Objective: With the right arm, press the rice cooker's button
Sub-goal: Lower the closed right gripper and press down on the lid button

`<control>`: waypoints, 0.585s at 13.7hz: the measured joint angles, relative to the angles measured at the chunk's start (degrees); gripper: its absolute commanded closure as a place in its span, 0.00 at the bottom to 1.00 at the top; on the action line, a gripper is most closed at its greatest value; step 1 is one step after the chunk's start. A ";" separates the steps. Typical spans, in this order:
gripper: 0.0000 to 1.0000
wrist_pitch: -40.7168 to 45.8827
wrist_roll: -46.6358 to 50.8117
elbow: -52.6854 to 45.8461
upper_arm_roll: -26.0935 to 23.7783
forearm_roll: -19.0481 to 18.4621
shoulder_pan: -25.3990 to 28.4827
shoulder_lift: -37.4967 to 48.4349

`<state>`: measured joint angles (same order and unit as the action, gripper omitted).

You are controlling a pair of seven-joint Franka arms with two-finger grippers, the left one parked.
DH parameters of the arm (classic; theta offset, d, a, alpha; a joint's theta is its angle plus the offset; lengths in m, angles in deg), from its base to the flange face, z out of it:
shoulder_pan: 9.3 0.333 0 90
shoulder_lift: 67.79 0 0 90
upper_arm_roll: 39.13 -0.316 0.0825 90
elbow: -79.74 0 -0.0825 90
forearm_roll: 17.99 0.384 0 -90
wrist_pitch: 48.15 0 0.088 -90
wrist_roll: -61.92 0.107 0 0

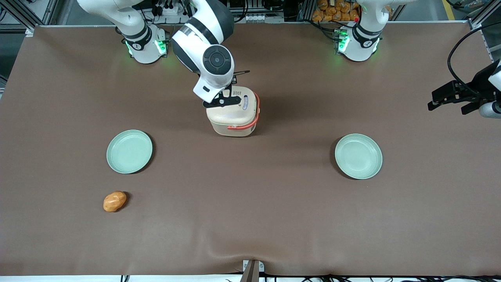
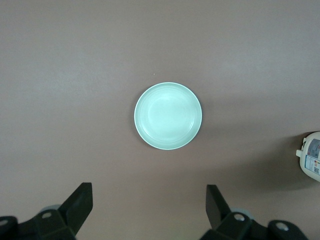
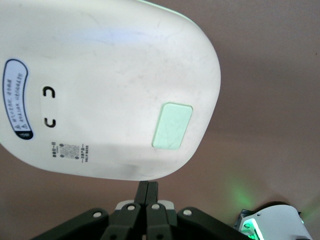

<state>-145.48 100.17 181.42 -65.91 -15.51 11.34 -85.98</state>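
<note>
Gripper [image 3: 147, 192] hung closed just above the cooker [image 1: 233, 113] lid, fingertips together near its edge, with the pale green button [image 3: 172, 125] a little farther in.

Even overhead light falls on the brown worktop [image 1: 274, 219], throwing soft shadows beside the rice cooker [image 1: 235, 115]; its lid washes out pale under the gripper [image 3: 148, 192], fingers pressed together.

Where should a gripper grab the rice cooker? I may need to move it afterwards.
Grip the coral-orange handle of the rice cooker, coming from above on the side nearer the front camera: it arcs clear of the rounded lid, which looks too wide and smooth. The gripper, shut, now sits over the lid by the pale green button.
</note>
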 measured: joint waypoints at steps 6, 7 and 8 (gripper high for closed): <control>1.00 -1.12 0.42 -0.01 0.55 -3.03 -0.15 -0.22; 1.00 -1.22 0.43 -0.01 0.61 -3.62 -0.18 -0.22; 1.00 -1.29 0.44 -0.02 0.64 -4.07 -0.18 -0.24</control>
<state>-146.76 100.61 181.39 -65.27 -19.58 11.16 -86.22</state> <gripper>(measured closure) 0.991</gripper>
